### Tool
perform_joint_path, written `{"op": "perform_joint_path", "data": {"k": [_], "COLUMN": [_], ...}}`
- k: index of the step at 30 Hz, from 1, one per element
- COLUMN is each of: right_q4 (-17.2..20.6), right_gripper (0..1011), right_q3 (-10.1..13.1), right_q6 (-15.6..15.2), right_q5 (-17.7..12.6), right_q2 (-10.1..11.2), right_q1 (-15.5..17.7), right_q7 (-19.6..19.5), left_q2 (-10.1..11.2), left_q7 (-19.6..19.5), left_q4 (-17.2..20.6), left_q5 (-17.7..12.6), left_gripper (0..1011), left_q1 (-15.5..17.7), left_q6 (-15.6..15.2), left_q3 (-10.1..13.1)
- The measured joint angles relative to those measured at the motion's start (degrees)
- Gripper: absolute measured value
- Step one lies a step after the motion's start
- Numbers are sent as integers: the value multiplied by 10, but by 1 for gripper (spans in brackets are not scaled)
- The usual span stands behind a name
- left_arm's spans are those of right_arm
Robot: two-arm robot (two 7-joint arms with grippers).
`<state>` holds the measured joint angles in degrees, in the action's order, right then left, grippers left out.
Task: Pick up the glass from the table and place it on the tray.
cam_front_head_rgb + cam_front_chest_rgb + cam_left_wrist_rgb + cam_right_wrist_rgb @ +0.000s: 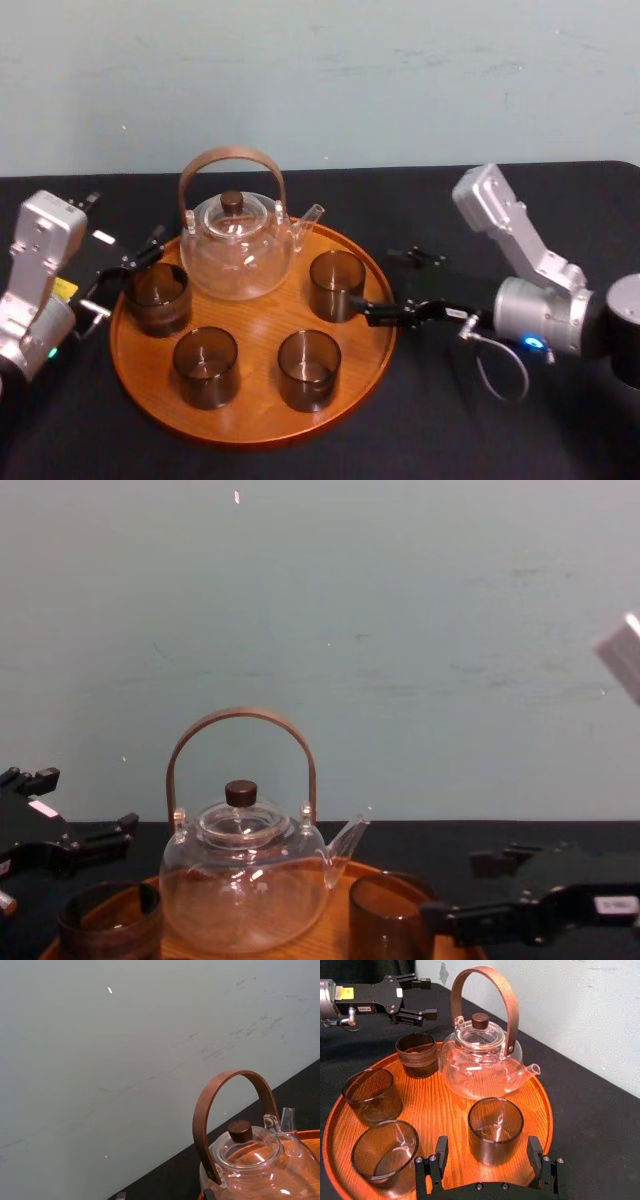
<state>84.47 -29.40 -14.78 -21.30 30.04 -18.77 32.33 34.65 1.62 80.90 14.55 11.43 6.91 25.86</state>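
Where the glass (495, 1127) stands: upright on the tray (258, 322), just in front of the teapot (238, 250), below its spout.
Right gripper (487, 1147): on the spout side of the teapot, low over the tray's rim. Its fingers are spread wider than the glass, with a gap on each side in the right wrist view, and it grips nothing.
Left gripper (430, 996): on the side of the teapot away from the spout, fingers apart and empty, just beside the ribbed cup (417, 1055).
Table (450, 430): black cloth, with no tumbler on it around the teapot.
Task state: by my reading the placing is done, and only the retreat is left.
Snag risk: the glass sits at the mouth of the open fingers. A pull-back that drifts sideways could catch a finger on its wall and drag or tip it.
Spout risk: the glass is near the teapot's spout, so a nudge towards the teapot could knock glass on glass.
Neighbour risk: two more tumblers (372, 1095) (385, 1152) stand farther out from the teapot. The nearer one is close to one right finger, so a swing that way could strike it.
Slide risk: smooth glass on polished wood looks likely to skate rather than stay put if brushed.
Left-side risk: a careless move by the left gripper could bump the ribbed cup towards the teapot.
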Motion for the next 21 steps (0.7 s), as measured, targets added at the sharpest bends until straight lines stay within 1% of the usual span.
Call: {"op": "perform_joint_path", "data": {"k": [4, 6, 9, 11, 12, 13, 15, 16, 17, 18, 20, 21], "right_q4": [28, 33, 54, 64, 64, 71, 78, 83, 85, 88, 91, 92], "right_gripper": [1002, 1002, 1002, 1002, 1002, 1002, 1002, 1002, 1002, 1002, 1002, 1002], "right_q3": [13, 16, 32, 43, 43, 52, 60, 69, 73, 79, 88, 95], "right_q6": [7, 9, 19, 27, 27, 35, 43, 53, 58, 67, 76, 82], "right_q5": [-11, -13, -20, -22, -22, -23, -23, -22, -20, -16, -11, -8], "right_q2": [23, 27, 42, 47, 47, 48, 48, 46, 44, 40, 33, 26], "right_q1": [23, 27, 49, 63, 63, 72, 82, 92, 97, 105, 114, 120], "right_q7": [-6, -8, -23, -36, -36, -47, -60, -74, -81, -95, -110, -124], "left_q2": [0, 0, 0, 0, 0, 0, 0, 0, 0, 0, 0, 0], "left_q7": [0, 0, 0, 0, 0, 0, 0, 0, 0, 0, 0, 0], "left_q4": [0, 0, 0, 0, 0, 0, 0, 0, 0, 0, 0, 0], "left_q5": [0, 0, 0, 0, 0, 0, 0, 0, 0, 0, 0, 0], "left_gripper": [1001, 1001, 1001, 1001, 1001, 1001, 1001, 1001, 1001, 1001, 1001, 1001], "left_q1": [0, 0, 0, 0, 0, 0, 0, 0, 0, 0, 0, 0], "left_q6": [0, 0, 0, 0, 0, 0, 0, 0, 0, 0, 0, 0], "left_q3": [0, 0, 0, 0, 0, 0, 0, 0, 0, 0, 0, 0]}}
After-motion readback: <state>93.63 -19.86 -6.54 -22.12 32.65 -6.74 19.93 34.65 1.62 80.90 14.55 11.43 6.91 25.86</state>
